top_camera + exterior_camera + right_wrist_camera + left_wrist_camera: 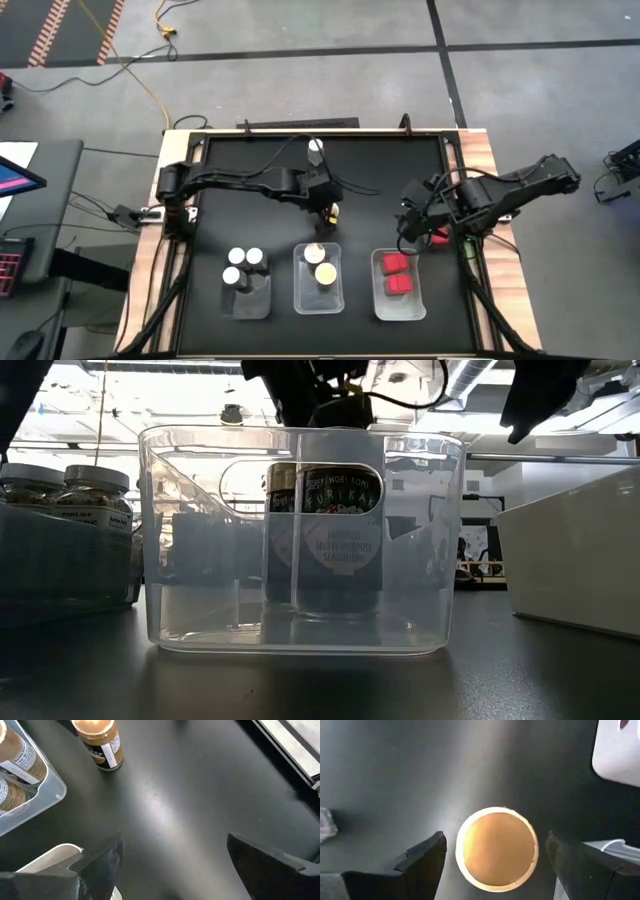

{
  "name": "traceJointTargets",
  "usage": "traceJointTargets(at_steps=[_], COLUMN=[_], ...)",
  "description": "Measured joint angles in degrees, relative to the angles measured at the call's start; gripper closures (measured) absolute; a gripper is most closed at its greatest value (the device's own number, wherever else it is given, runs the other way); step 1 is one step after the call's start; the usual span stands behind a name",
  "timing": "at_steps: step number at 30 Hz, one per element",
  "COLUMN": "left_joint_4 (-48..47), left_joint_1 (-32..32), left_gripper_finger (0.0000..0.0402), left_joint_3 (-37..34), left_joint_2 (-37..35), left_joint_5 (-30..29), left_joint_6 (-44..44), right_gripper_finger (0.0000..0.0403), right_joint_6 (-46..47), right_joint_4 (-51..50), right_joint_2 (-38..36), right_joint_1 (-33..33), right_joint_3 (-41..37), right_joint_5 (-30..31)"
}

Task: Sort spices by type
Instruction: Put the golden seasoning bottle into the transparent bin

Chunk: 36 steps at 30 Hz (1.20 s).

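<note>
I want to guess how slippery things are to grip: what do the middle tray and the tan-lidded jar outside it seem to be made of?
The middle tray looks like clear, glossy rigid plastic: the jars inside show through its walls. The tan-lidded jar has a smooth matte lid, likely plastic, and a paper-like label; glass or plastic body, I cannot tell.

Lab: robot table (320, 150), taped concrete floor (540, 60)

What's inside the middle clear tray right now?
The middle tray holds two jars with cream lids, standing upright side by side. The low view shows their dark labels; anything behind them is covered.
</note>
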Motion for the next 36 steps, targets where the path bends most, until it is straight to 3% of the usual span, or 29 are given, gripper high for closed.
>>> traceJointTargets(at_steps=[21,29,36], left_joint_4=[2.5,3.0,3.1], left_joint_1=[2.9,2.7,2.7], left_gripper_finger=[0.0074,0.0074,0.0078], left_joint_3=[-1.6,-1.6,-1.5], left_joint_2=[1.7,4.4,4.4], left_joint_5=[4.6,2.6,2.1], left_joint_6=[-1.7,-7.9,-7.2], right_gripper_finger=[0.0024,0.0024,0.0024], right_joint_6=[-1.5,-1.5,-1.8], right_joint_4=[0.5,0.5,0.6], right_joint_2=[0.0,0.1,0.1], right_joint_1=[0.0,0.0,0.0], right_joint_3=[0.0,0.0,0.0], right_joint_5=[-0.1,-0.2,-0.2])
